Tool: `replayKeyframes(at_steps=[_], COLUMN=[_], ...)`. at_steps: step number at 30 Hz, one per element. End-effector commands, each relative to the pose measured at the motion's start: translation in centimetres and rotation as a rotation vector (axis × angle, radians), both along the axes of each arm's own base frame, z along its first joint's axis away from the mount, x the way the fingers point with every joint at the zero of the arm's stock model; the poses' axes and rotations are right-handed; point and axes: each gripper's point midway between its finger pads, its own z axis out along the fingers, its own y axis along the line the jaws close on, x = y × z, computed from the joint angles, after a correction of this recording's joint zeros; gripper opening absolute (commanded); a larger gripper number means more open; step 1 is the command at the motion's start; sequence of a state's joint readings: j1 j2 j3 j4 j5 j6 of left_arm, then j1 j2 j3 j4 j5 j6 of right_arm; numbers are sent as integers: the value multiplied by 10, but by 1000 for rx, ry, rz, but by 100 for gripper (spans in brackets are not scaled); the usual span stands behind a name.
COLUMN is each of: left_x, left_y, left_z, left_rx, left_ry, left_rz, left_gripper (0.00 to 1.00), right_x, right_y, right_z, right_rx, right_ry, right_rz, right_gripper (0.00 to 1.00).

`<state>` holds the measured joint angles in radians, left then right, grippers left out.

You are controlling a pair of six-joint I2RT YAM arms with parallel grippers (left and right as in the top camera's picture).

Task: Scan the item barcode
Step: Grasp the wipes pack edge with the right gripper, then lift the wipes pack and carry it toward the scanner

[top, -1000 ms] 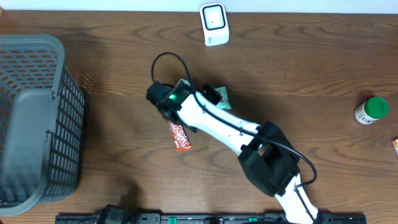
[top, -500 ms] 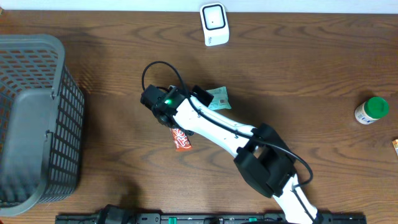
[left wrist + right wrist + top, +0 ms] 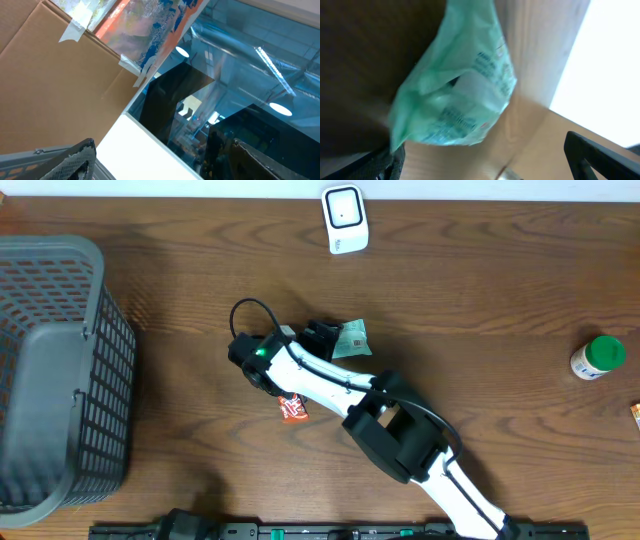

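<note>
Overhead: right gripper at the green packet on the desk, contact unclear; scanner at far edge, well apart; red snack bar partly under the arm | Left wrist: left gripper jaws wide, holding nothing, facing cardboard | Right wrist: jaws wide, green packet ahead between them, not clamped.

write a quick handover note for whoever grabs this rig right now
Left fingers: open, empty, pointing up and away from the work.
Right fingers: open, either side of the green packet, not gripping it.
The packet lies on the table; the scanner is at the far edge, and a red wrapper lies beside the right arm.
Done: right arm is at the packet.
Left: grip it, lift it, show its barcode to the scanner.
</note>
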<state>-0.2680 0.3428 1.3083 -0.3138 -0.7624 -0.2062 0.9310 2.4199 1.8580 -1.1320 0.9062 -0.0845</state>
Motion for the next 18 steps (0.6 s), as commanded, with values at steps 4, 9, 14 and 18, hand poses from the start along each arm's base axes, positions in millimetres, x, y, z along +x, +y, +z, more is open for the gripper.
replayKeyframes(at_steps=[4,9,14,18], left_x=[-4,-4,-3,-3], left_y=[2,2,2,2], left_z=[-1,-1,-1,-1], left_rx=[-5,-5,-5,-5], left_ry=[-3,-3,-3,-3], left_rz=[15,15,15,15], left_gripper=[85,85,85,85], right_x=[-22,-33,-35,-32], right_y=[-13,-4,1,5], right_z=[-86,-106,-109,-95], right_rx=[-57,1,39,59], right_ry=[208,313,327,304], right_rz=[-7,10,1,-30], right_gripper=[92,36,1,1])
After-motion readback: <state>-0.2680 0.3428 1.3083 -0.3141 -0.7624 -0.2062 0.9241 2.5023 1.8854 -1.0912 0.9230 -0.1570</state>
